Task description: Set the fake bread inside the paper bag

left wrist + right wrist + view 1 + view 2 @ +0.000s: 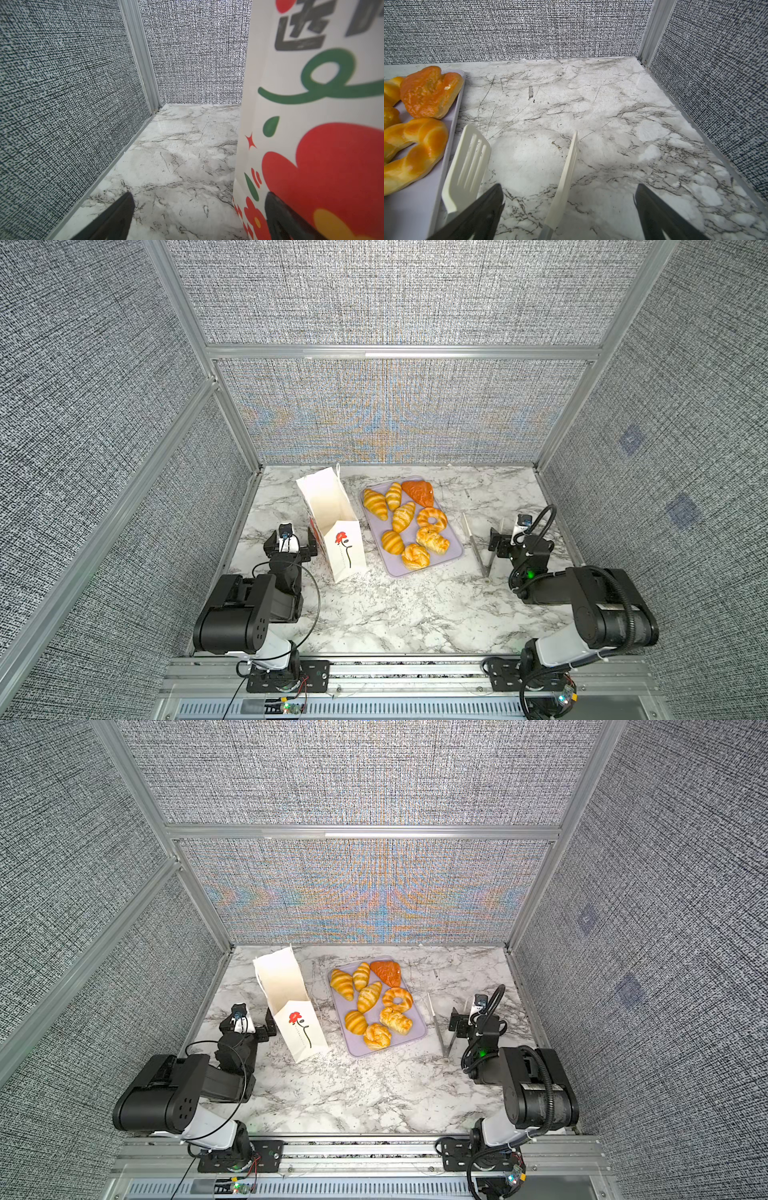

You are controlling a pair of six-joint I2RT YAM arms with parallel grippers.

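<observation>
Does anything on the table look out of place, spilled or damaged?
Nothing is spilled or visibly damaged. The tall white flower-printed paper bag stands open, and all eight glossy toy pastries lie on the flat lilac tray. The one oddity: the darker orange-brown triangular piece sits crowded into the tray's corner, against its rim.

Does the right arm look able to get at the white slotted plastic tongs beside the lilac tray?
Probably yes. The right tool stands open at the white slotted plastic tongs, with one blade between its fingers and the other just outside them. Nothing else on the marble table blocks the way.
</observation>
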